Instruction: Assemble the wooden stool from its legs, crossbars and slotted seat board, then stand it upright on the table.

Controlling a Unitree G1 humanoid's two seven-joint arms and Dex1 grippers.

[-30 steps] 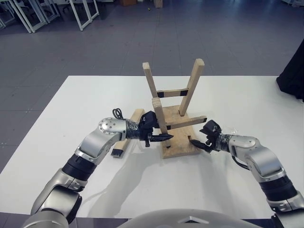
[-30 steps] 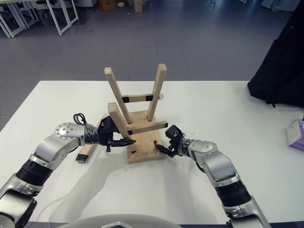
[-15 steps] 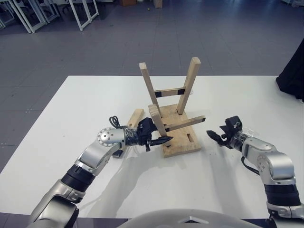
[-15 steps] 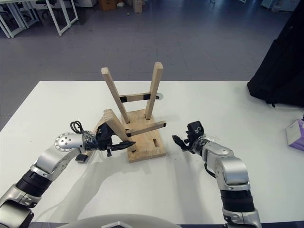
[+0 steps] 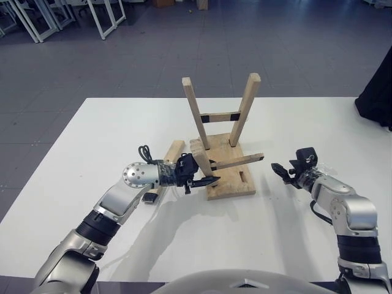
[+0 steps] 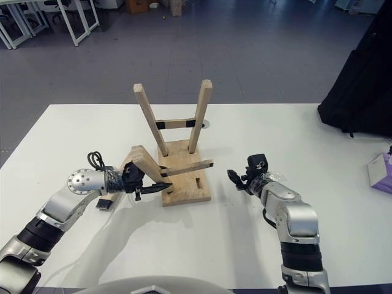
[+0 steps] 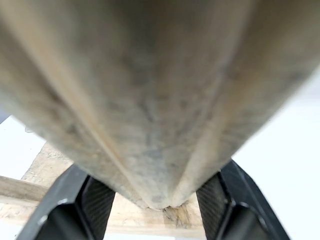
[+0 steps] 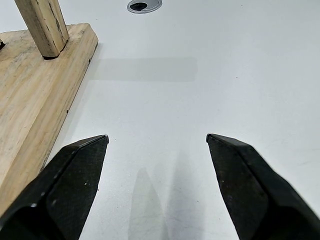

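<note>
On the white table (image 5: 294, 122), centre, we judge we're seating the third leg (image 5: 201, 156) at the seat board's (image 5: 236, 184) 8 o'clock corner, left gripper (image 5: 205, 180) clamped on it; next, our left gripper should let go of the leg; our right gripper (image 5: 280, 173) is spread wide and empty at 3 o'clock.

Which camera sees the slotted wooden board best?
Either eye view: the flat slotted wooden seat board shows almost whole, slots included. The right wrist view catches one edge; the left wrist view, a sliver.
</note>
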